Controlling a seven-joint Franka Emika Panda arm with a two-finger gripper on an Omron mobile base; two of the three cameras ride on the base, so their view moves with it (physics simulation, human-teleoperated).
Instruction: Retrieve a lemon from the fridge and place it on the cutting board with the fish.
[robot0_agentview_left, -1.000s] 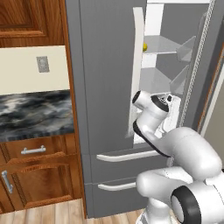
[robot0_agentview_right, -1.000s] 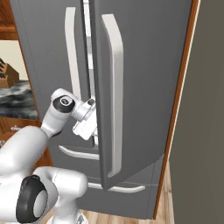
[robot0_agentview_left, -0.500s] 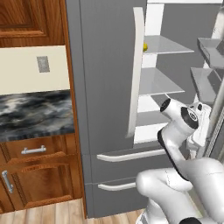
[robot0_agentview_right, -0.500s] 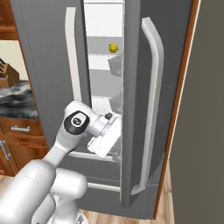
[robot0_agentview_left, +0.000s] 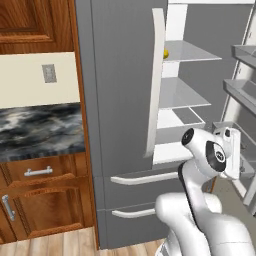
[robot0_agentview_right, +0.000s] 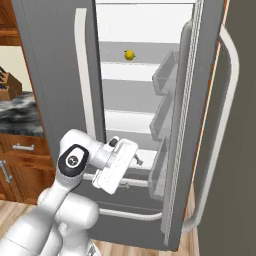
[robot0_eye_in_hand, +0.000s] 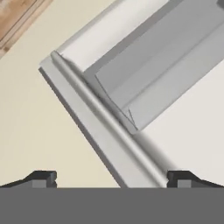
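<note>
Beside the open fridge (robot0_agentview_right: 55, 75) door the gripper (robot0_eye_in_hand: 111, 178) stood spread and empty, low enough that rising toward the lemon (robot0_agentview_right: 129, 55) risked clipping shelves.

lemon (robot0_agentview_right: 129, 55) on upper shelf (robot0_agentview_right: 135, 65) inside fridge (robot0_agentview_right: 55, 75), door bins (robot0_agentview_right: 164, 125) at right

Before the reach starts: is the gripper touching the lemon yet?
Apart. In the right base view the lemon sits on an upper fridge shelf, while the gripper hangs far below it near the lowest shelf, open, with bare shelves between.
</note>
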